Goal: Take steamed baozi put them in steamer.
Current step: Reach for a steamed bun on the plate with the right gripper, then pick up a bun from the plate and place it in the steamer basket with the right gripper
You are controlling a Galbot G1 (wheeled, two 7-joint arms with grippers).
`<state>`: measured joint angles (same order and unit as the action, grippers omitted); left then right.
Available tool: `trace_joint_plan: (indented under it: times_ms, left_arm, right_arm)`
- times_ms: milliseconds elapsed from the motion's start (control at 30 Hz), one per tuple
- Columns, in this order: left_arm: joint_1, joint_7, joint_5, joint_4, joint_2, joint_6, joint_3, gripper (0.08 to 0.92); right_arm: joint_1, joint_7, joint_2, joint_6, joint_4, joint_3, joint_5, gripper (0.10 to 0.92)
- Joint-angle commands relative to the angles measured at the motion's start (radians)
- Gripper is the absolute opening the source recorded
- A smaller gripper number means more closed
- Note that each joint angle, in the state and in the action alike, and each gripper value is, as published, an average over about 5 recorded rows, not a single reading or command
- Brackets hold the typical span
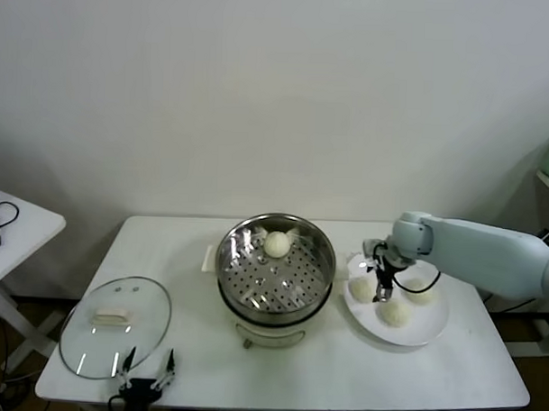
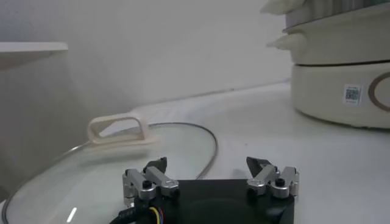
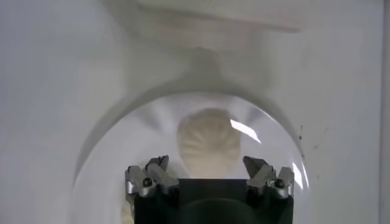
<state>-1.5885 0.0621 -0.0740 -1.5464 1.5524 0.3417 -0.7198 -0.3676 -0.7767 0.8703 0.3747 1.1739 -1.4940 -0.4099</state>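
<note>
One steamed baozi lies in the steamer; three wait on the plate. Right gripper, fingers spread and empty, hovers over one bun. Buns look soft and light: grip the sides gently. Left gripper idles spread by the lid.

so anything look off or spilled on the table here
Nothing stands out. One baozi sits upright in the steamer, three more lie on the white plate under the open right gripper. The glass lid lies flat on the table beside the open left gripper. No spills or damage show.
</note>
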Motion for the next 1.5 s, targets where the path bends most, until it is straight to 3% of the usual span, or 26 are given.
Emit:
trace_joint_plan:
  times_ms: [33,267,567,1033,1300,1500]
  left_arm:
    - [0.001,-0.002,-0.003,0.008,0.000,0.000,-0.002,0.823]
    - [-0.002,-0.007,-0.003,0.006,0.000,0.004,-0.005,0.823]
    - [-0.014,-0.010,-0.012,-0.013,0.003,0.009,-0.003,0.823]
    - [-0.028,-0.012,-0.039,-0.031,0.009,0.018,0.014,0.823]
    - [-0.025,-0.012,-0.049,-0.031,0.008,0.020,0.025,0.823]
    - [-0.021,-0.011,-0.048,-0.028,0.002,0.022,0.021,0.823]
  right_arm:
    - [0.079,0.005,0.010,0.007,-0.077,0.056,0.029,0.757]
    - [0.103,0.024,0.027,0.001,-0.101,0.095,0.041,0.664]
    - [-0.026,0.015,-0.037,0.013,0.044,0.041,-0.018,0.584]
    - [-0.686,-0.081,-0.231,-0.009,0.343,-0.295,-0.335,0.569]
    - [-0.811,-0.041,-0.100,0.107,0.454,-0.154,-0.580,0.568]
    - [-0.654,0.032,0.073,0.169,0.445,-0.029,-0.621,0.568]
